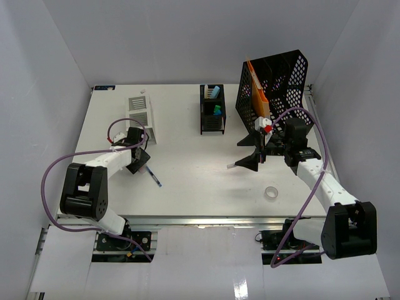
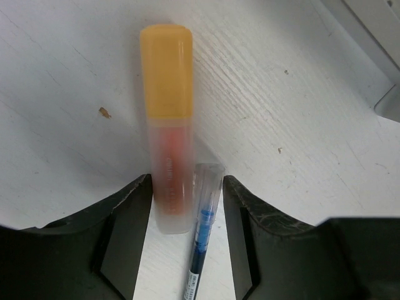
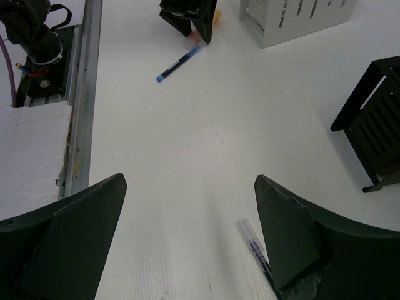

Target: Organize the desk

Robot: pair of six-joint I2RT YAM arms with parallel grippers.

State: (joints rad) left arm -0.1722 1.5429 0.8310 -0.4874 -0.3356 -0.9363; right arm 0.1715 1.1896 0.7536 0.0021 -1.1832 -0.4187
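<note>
The white desk (image 1: 200,187) carries loose stationery. My left gripper (image 1: 138,162) is low at the left. In the left wrist view its jaws (image 2: 187,181) stand open around an orange-capped highlighter (image 2: 167,125) and the clear cap end of a blue pen (image 2: 206,219), both lying on the desk. The pen's other end shows in the top view (image 1: 154,178). My right gripper (image 1: 253,159) is wide open and empty (image 3: 190,181) above the desk. A clear pen with dark ink (image 3: 253,240) lies by its right finger and also shows in the top view (image 1: 231,166).
A white slotted organizer (image 1: 140,115) stands behind the left gripper. A small black organizer (image 1: 212,109) stands at the back centre. A black mesh file holder (image 1: 281,81) with an orange folder (image 1: 257,94) stands at the back right. A tape roll (image 1: 271,192) lies near the front. A metal rail (image 3: 87,94) edges the desk.
</note>
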